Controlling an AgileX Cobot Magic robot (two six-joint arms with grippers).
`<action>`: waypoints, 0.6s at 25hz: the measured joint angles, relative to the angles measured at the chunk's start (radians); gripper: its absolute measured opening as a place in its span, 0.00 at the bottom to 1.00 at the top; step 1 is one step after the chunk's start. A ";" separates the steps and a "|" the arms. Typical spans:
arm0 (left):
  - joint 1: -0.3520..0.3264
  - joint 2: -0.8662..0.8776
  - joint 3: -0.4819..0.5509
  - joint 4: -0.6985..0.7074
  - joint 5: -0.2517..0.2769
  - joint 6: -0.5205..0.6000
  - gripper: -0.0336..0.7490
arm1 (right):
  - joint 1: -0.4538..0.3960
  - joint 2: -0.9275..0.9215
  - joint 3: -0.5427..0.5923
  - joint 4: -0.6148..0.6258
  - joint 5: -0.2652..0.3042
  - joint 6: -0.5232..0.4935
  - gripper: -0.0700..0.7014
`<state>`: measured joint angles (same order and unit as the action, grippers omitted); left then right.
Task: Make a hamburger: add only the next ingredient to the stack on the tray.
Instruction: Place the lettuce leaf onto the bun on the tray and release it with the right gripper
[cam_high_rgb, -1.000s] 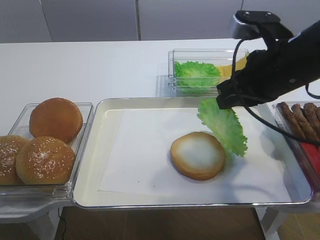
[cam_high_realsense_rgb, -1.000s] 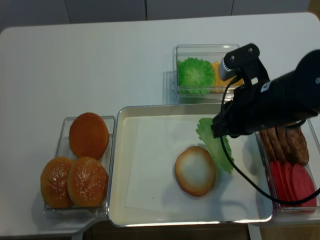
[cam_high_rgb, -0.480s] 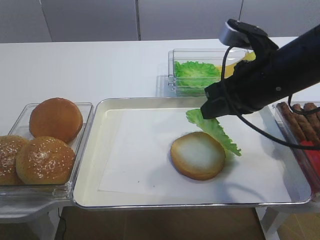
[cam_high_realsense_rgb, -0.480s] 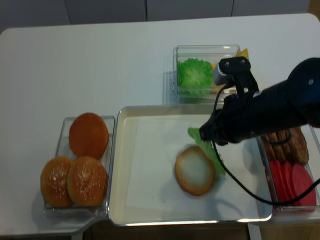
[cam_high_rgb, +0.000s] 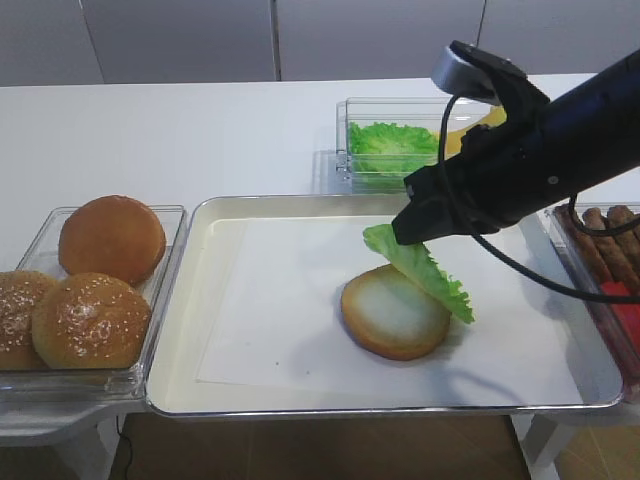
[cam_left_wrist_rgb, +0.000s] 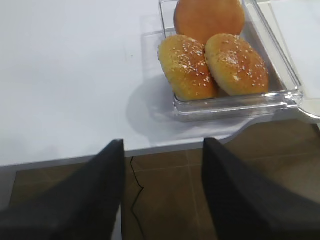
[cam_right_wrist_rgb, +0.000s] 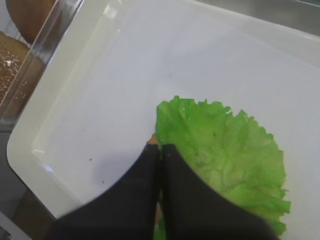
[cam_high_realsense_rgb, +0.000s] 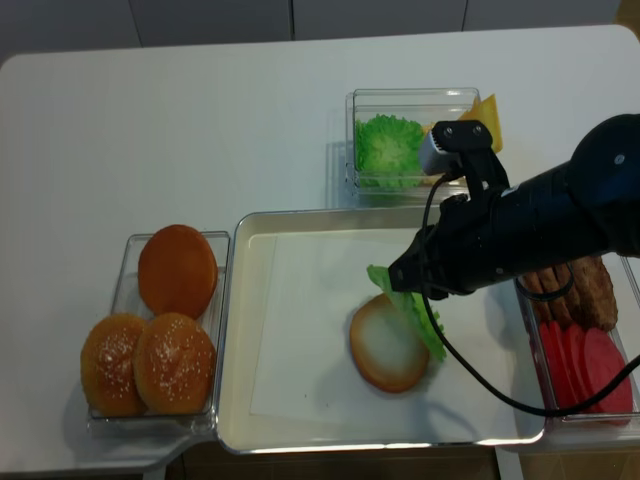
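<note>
The right gripper is clamped on the near edge of the lettuce leaf, its two dark fingers pressed together in the wrist view with the ruffled green leaf spreading out beyond them. The leaf hangs tilted from the grip, its upper end at the fingertips and its lower end sloping down over the right side of the bun bottom; whether the leaf actually touches the bun cannot be told. The bun bottom lies flat, pale cut face up, on the white paper liner of the silver tray, a little right of the tray's middle. The black right arm reaches in from the right edge, with a cable looping below it over the tray. Behind the tray a clear bin holds more lettuce and a yellow cheese slice. At the right edge another bin holds brown patties and red slices. Left of the tray a clear bin holds three domed buns, two of them sesame-topped. The left gripper hangs over the table edge near that bun bin, its dark fingers spread apart with nothing between them
</note>
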<state>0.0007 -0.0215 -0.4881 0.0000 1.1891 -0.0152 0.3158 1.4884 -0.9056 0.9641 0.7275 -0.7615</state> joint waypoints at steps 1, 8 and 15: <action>0.000 0.000 0.000 0.000 0.000 0.000 0.52 | 0.000 0.001 0.000 0.000 0.002 0.000 0.09; 0.000 0.000 0.000 0.000 0.000 0.000 0.52 | 0.000 0.002 0.000 0.001 0.012 0.000 0.22; 0.000 0.000 0.000 0.000 0.000 0.000 0.52 | 0.000 0.002 0.000 0.003 0.018 0.002 0.72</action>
<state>0.0007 -0.0215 -0.4881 0.0000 1.1891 -0.0152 0.3158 1.4908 -0.9056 0.9666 0.7459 -0.7595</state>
